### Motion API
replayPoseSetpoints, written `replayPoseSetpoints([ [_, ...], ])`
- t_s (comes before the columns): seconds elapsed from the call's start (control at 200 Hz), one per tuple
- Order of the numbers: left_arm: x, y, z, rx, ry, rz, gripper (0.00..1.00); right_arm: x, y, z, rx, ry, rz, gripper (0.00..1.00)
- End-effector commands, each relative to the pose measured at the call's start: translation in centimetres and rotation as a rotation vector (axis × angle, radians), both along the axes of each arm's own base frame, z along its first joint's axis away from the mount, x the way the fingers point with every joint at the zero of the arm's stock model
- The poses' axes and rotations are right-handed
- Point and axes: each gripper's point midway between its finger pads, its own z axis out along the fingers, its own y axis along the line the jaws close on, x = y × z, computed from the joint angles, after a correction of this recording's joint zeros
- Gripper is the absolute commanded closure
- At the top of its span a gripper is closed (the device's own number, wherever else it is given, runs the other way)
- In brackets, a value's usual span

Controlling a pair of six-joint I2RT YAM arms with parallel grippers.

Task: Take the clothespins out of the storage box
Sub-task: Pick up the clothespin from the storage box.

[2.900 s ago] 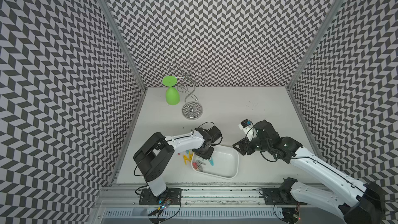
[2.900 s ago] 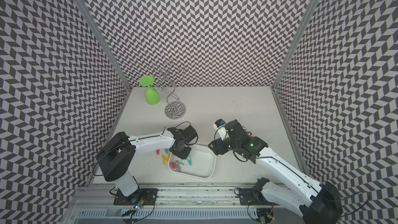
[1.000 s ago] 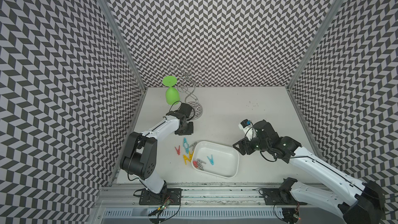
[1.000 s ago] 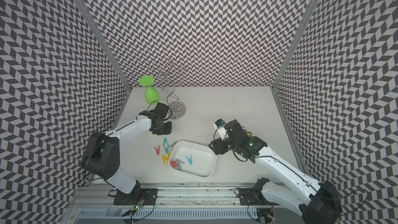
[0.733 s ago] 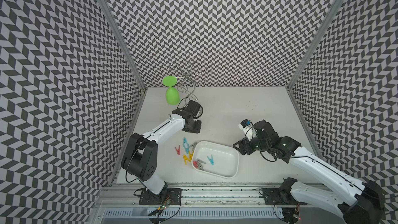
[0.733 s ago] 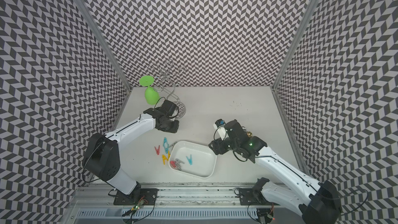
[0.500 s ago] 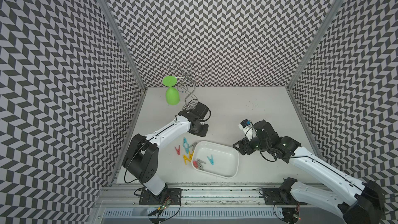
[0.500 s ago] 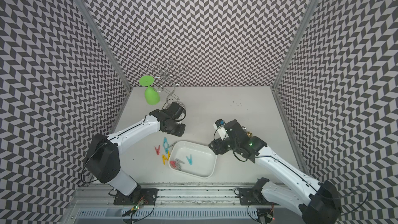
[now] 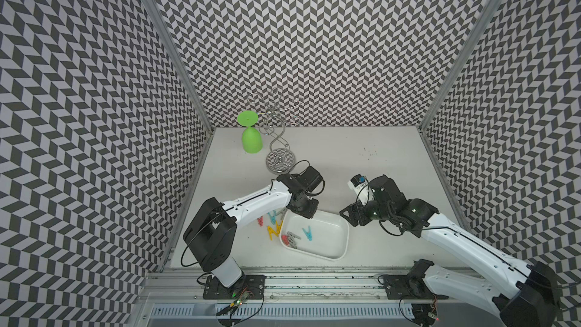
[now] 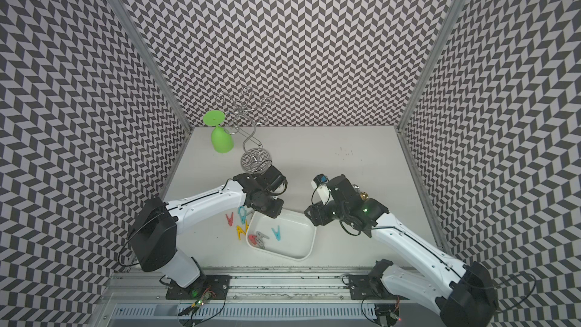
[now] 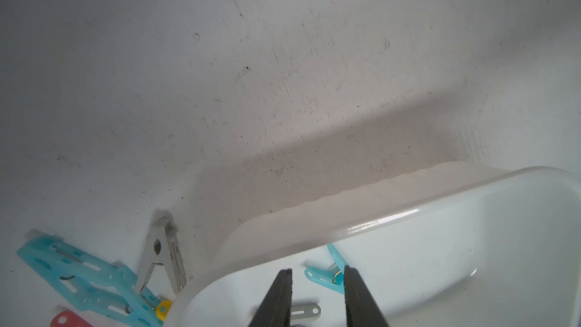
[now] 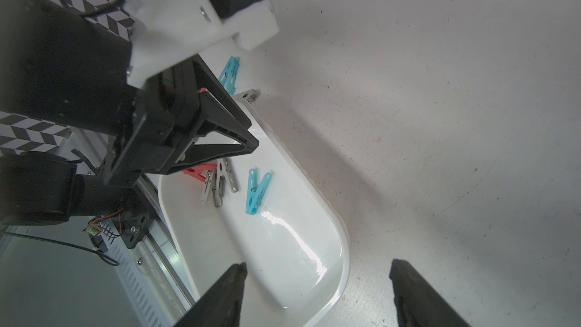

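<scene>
The storage box (image 9: pixel 328 240) is sitting at the near middle of the table (image 9: pixel 345 158). A blue clothespin (image 9: pixel 307 233), grey clothespins (image 9: pixel 293 236) and a red clothespin (image 9: pixel 284 240) are lying in its left half. Loose clothespins (image 9: pixel 273 217) in red, blue, yellow and grey are lying on the table just left of the box. The left gripper (image 11: pixel 317 269) is hovering over the box's far left corner, fingers standing narrowly apart and gripping nothing. The right gripper (image 12: pixel 318 264) is hanging by the box's far right corner, fingers spread wide, empty.
</scene>
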Motion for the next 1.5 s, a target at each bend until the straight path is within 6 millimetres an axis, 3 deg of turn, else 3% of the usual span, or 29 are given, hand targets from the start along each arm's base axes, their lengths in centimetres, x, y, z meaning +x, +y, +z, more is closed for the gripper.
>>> replayPoseSetpoints([
  [0.0, -1.0, -0.6, -1.3, -0.007, 0.037, 0.006, 0.68, 0.4, 0.3, 0.7, 0.023, -0.028, 0.001, 0.25],
  [0.27, -3.1, -1.5, -4.1, 0.032, 0.095, -0.05, 0.67, 0.4, 0.4, 0.7, 0.026, -0.028, 0.005, 0.25],
  [0.551, -3.7, -1.3, -5.7, 0.067, 0.12, -0.073, 0.68, 0.4, 0.3, 0.7, 0.026, -0.029, 0.004, 0.25],
  [0.866, -3.8, -1.4, -6.3, 0.068, 0.127, -0.089, 0.73, 0.4, 0.3, 0.6, 0.025, -0.029, 0.003, 0.25],
  [1.007, -3.9, -1.5, -6.3, 0.072, 0.132, -0.093, 0.82, 0.4, 0.4, 0.6, 0.026, -0.028, 0.005, 0.25],
  [1.227, -2.8, -2.2, -4.4, 0.051, 0.087, -0.096, 0.94, 0.4, 0.4, 0.4, 0.022, -0.024, 0.005, 0.26],
  [1.497, 0.3, -2.9, 1.6, -0.021, -0.085, -0.086, 1.0, 0.4, 0.4, 0.2, 0.018, -0.018, 0.005, 0.26],
])
